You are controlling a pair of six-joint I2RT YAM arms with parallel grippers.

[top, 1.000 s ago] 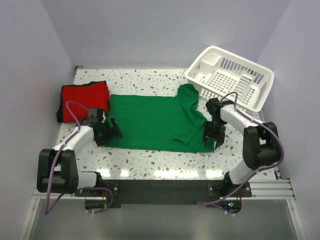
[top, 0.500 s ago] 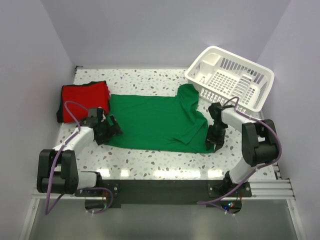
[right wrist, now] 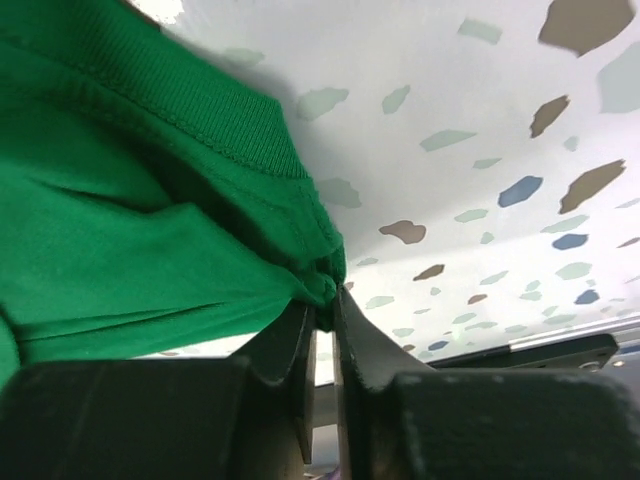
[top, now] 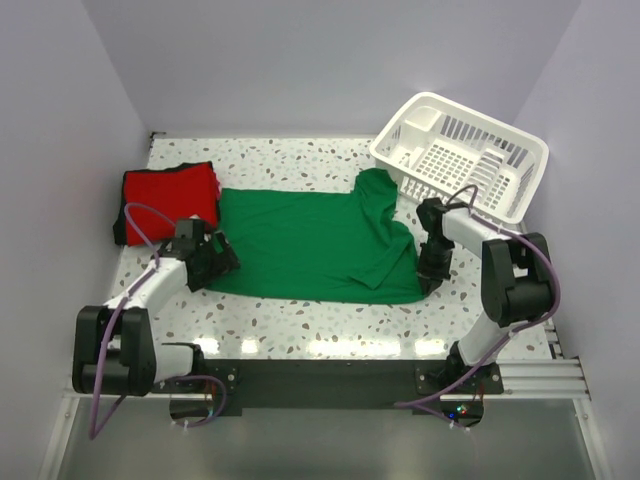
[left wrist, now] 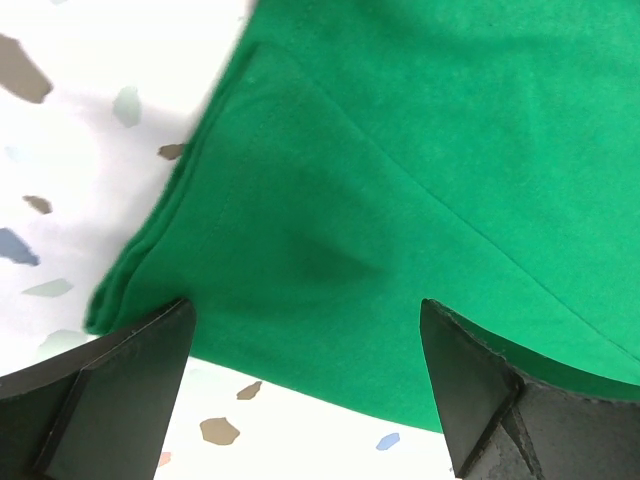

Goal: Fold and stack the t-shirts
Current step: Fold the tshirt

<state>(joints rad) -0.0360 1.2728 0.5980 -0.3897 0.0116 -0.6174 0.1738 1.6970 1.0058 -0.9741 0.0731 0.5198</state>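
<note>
**Right claw pinches the green shirt's near corner; left claw spread over the other end**

Nearest the arm bases, a bare strip of speckled desk runs along the near hem of the green t-shirt. The shirt lies spread flat across the middle. At the hem's right end the right claw is pressed together on a bunched corner of the green fabric. It sits low against the desk, with open surface to its right. At the hem's left end the left claw stands spread wide over the shirt's layered near-left corner, one finger on either side. Whether it touches the cloth is unclear. Bare desk lies to its left and on its near side. Farther back, the red t-shirt sits folded at the far left, just beside the green shirt's left edge. The white slatted basket stands at the far right. A rumpled part of the green shirt reaches up just beside the basket.
</note>
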